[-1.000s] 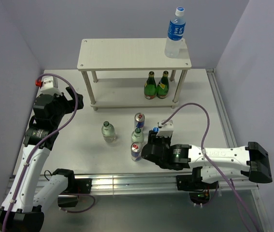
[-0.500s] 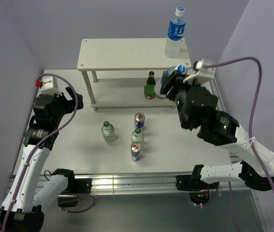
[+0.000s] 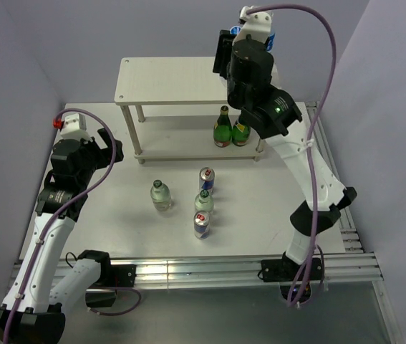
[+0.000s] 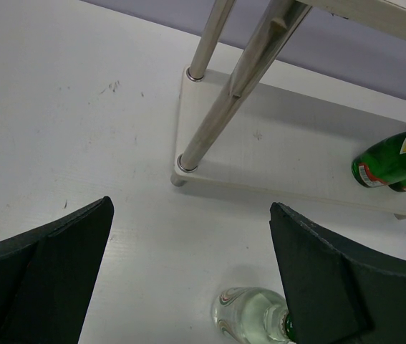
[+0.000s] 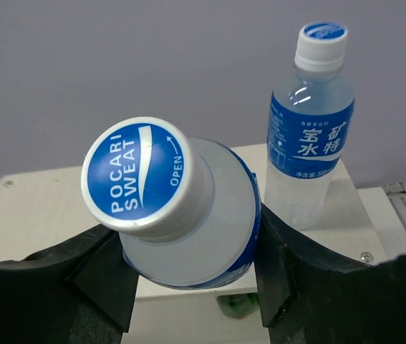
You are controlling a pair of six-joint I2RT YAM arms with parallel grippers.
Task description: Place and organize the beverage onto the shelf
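My right gripper (image 5: pixel 188 281) is shut on a clear bottle with a blue label and blue cap (image 5: pixel 188 215). It holds the bottle above the top board of the shelf (image 5: pixel 31 208). A second blue-label bottle (image 5: pixel 310 136) stands upright on that board just to the right. In the top view the right gripper (image 3: pixel 225 51) is raised over the shelf (image 3: pixel 174 79). Two blue-silver cans (image 3: pixel 206 179) (image 3: pixel 201 226) and two clear green-capped bottles (image 3: pixel 160 195) (image 3: pixel 203 203) stand on the table. My left gripper (image 3: pixel 109 150) (image 4: pixel 192 279) is open and empty, above one clear bottle (image 4: pixel 260 319).
Two dark green glass bottles (image 3: pixel 222 127) (image 3: pixel 240 129) stand on the shelf's lower board (image 3: pixel 181 147) at the right; they also show in the left wrist view (image 4: pixel 392 158). A shelf leg (image 4: pixel 210 122) is just ahead of the left gripper. Walls close off the left, back and right.
My right arm has risen from the table beside the cans, carrying the blue-label bottle up to above the shelf's top board. The left arm has not moved.
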